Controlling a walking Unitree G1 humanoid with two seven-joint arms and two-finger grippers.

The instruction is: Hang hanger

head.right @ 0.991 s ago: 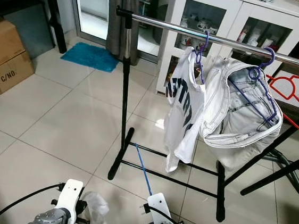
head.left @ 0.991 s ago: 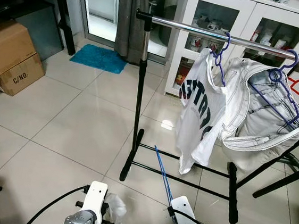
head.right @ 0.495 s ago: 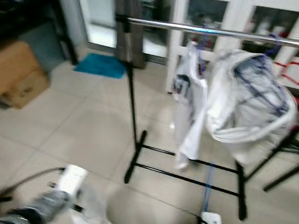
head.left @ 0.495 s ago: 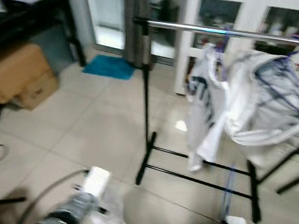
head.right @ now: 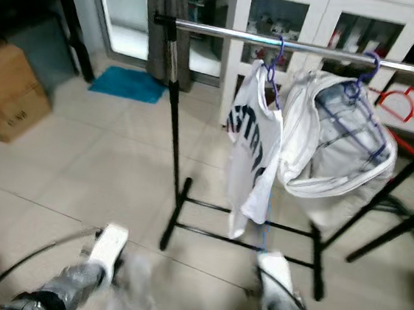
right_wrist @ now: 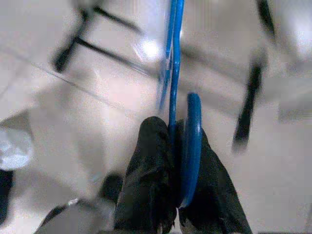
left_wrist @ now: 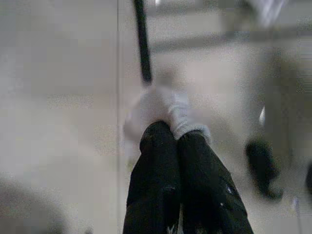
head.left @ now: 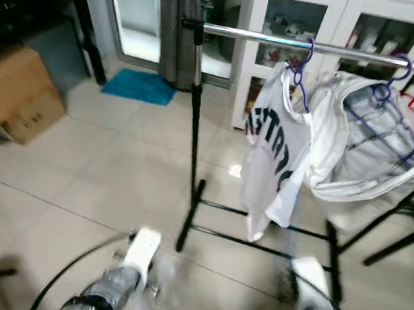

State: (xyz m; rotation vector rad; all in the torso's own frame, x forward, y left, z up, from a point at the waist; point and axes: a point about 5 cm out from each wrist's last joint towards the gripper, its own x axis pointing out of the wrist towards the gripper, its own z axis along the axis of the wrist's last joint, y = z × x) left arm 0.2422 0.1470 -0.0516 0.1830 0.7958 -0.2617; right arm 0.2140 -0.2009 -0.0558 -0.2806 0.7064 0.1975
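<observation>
Tiled floor (head.left: 102,166) with garment rack (head.left: 194,124) at 12 o'clock; right end effector (right_wrist: 173,146) pinching blue hanger (right_wrist: 174,63), left end effector (left_wrist: 175,139) pinching white cloth (left_wrist: 163,109).

rail (head.left: 278,39): shiny chrome metal
floor (head.left: 110,160): glossy tile, pretty reflective
shirt (head.left: 273,158): soft white cloth
hanger (right_wrist: 174,63): smooth blue plastic
boxes (head.left: 13,94): matt cardboard

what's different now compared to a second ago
Mostly both grippers moved and the view blurred. The right gripper, shut on the blue hanger, now sits further to the right, below the rack's foot. The left gripper still clamps white cloth. The T-shirt and jeans hang on the rail as before.
</observation>
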